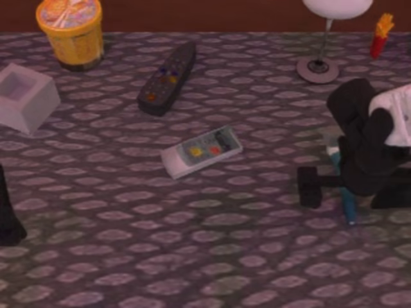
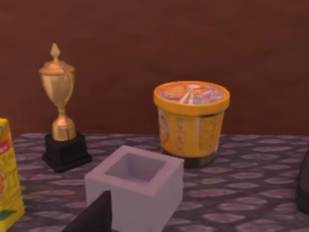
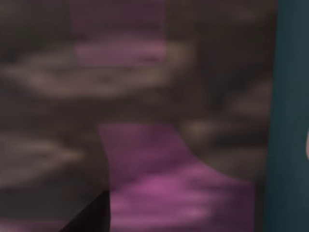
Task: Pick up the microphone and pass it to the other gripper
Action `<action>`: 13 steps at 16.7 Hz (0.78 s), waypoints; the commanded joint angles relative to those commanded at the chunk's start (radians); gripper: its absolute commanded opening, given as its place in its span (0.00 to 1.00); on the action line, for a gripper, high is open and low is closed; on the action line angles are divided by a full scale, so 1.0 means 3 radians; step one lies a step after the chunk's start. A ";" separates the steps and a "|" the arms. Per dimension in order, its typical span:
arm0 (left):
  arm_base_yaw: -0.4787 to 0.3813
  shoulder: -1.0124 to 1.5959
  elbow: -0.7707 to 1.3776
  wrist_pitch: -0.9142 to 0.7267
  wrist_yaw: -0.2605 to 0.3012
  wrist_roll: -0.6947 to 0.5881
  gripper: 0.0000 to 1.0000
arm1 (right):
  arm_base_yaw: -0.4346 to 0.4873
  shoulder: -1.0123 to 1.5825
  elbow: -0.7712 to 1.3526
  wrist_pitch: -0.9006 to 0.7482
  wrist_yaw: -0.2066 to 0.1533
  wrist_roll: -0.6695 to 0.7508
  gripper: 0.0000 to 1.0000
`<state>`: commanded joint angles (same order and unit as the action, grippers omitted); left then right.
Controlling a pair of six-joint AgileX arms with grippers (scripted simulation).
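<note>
While our right arm leans low over the table's right side, we note these points.

Right gripper (image 1: 350, 192): spread wide, one finger (image 1: 309, 186) to the left of the microphone and the other at the frame's right edge; it straddles the handle and we see no contact.
Microphone (image 1: 347, 204): lies on the table (image 1: 212, 256) at the right side, mostly hidden under our arm; the teal handle shows, also in the right wrist view (image 3: 289, 121).
Left gripper (image 1: 8, 218): parked at the left edge; we cannot tell if it is open or closed.
Grey-white remote (image 1: 201, 152): near the middle.
Black remote (image 1: 167, 78): behind it.
Yellow tub (image 1: 70, 29): back left, near the white box (image 1: 26, 96).
</note>
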<state>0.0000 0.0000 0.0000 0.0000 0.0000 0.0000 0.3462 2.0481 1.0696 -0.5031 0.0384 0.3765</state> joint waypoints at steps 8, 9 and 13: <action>0.0000 0.0000 0.0000 0.0000 0.0000 0.0000 1.00 | 0.0000 0.0000 0.0000 0.0000 0.0000 0.0000 0.00; 0.0000 0.0000 0.0000 0.0000 0.0000 0.0000 1.00 | 0.0000 0.0000 0.0000 0.0000 0.0000 0.0000 0.00; 0.0000 0.0000 0.0000 0.0000 0.0000 0.0000 1.00 | 0.0000 0.0000 0.0000 0.0000 0.0000 0.0000 0.00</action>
<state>0.0000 0.0000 0.0000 0.0000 0.0000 0.0000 0.3462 2.0481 1.0696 -0.5031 0.0384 0.3765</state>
